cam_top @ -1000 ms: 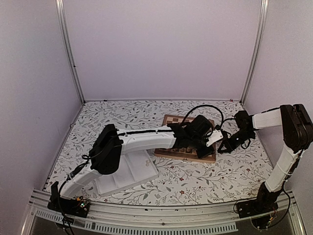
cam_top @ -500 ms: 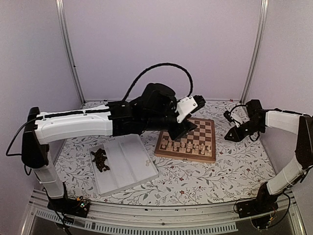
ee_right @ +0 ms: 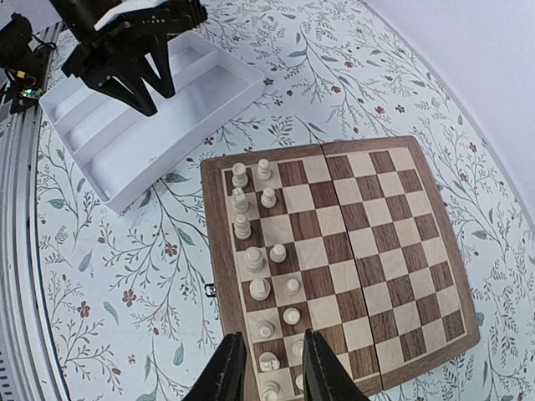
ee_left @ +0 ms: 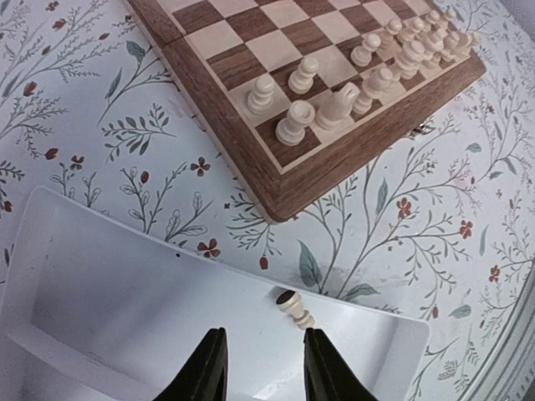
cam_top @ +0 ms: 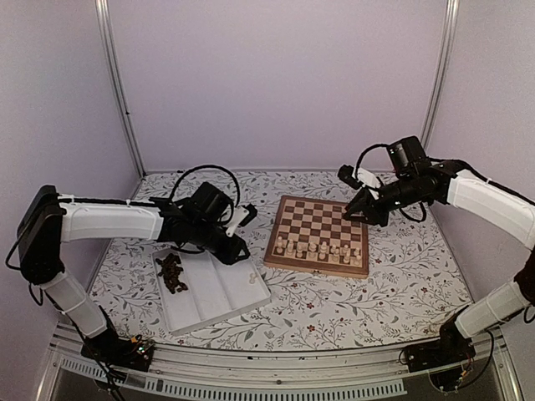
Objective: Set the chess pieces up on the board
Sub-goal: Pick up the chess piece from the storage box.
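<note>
- The board lies right of centre on the flowered table, with pale pieces standing in its two nearest rows.
- That pale side looks nearly complete (the exact count is hard to tell from above).
- One lone pale piece lies on its side in the right-hand compartment of the white tray, near the tray's rim.
- The dark pieces sit in a heap in the tray's left compartment; none is on the board, and its far rows are bare.
- The left gripper hovers over the tray just short of the lone pale piece, jaws apart and empty.
- The right gripper hangs above the board's right side, jaws apart, nothing between them.
- By my reckoning roughly half is done: the last pale piece and the whole dark set are yet to be placed.
</note>
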Controlling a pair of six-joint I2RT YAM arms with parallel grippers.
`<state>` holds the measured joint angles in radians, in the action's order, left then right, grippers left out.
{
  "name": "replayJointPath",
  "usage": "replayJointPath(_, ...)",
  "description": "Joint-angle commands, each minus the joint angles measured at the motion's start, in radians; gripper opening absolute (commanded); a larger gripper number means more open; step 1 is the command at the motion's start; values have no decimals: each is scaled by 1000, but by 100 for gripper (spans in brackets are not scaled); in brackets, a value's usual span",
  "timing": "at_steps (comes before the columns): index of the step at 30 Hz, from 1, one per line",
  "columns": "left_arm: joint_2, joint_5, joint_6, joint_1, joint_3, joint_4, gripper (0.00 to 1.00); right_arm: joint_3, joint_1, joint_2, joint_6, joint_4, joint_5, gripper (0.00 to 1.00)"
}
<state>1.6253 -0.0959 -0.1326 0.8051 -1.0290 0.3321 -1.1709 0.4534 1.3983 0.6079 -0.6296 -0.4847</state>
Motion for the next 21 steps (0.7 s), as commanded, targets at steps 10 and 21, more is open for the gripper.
replayJointPath(10,58,89,-202,115,47,-40,32,-59,90,105,-4,-7,38,28)
replayJointPath(21,162,121,-206,138,-1,-12,32,-23,90,98,-10,10,47,28)
